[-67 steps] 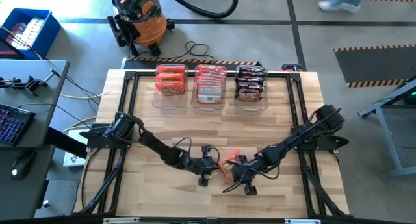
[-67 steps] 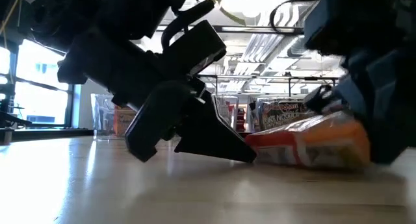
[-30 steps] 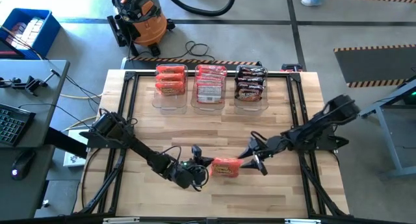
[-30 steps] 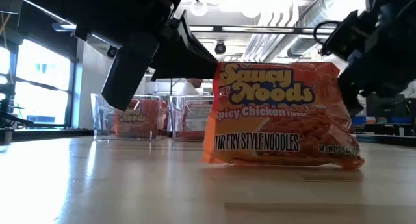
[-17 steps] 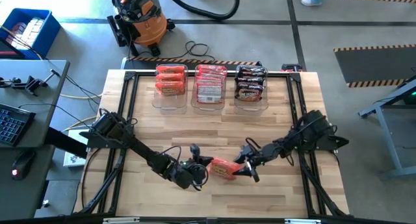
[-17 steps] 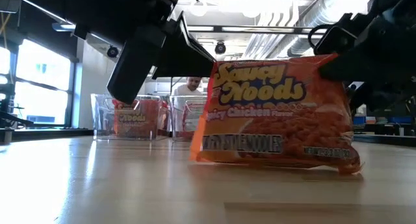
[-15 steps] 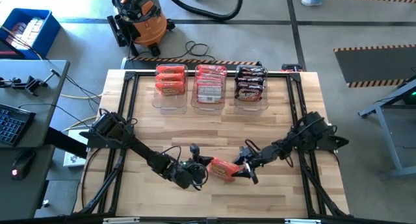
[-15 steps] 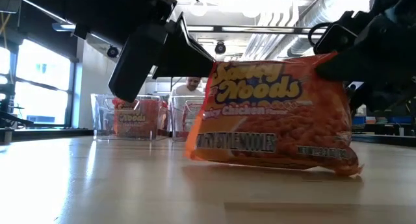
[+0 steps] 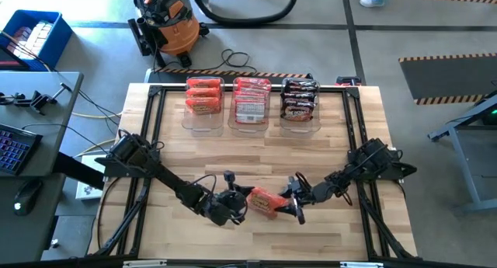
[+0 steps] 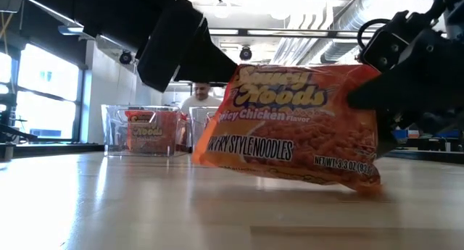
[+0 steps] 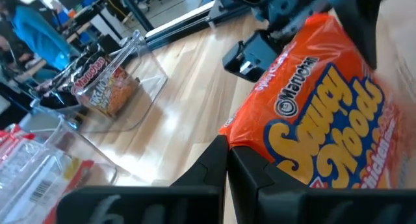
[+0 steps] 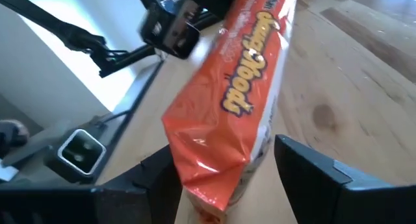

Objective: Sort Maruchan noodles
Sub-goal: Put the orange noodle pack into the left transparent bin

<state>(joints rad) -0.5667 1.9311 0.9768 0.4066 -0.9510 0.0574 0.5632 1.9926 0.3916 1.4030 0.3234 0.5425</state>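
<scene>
Near the front of the surface (image 9: 326,136), the orange packet (image 9: 265,200) now tilts, pinched by the left tool (image 9: 243,200), while the wide right tool (image 9: 293,207) has closed in around its other end for a handover

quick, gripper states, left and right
Left gripper: shut on the orange noodle packet's edge.
Right gripper: open, fingers either side of the packet's other end.

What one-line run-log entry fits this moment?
left end effector: shut on orange crinkly plastic noodle packet | right end effector: open, straddling its other end
</scene>
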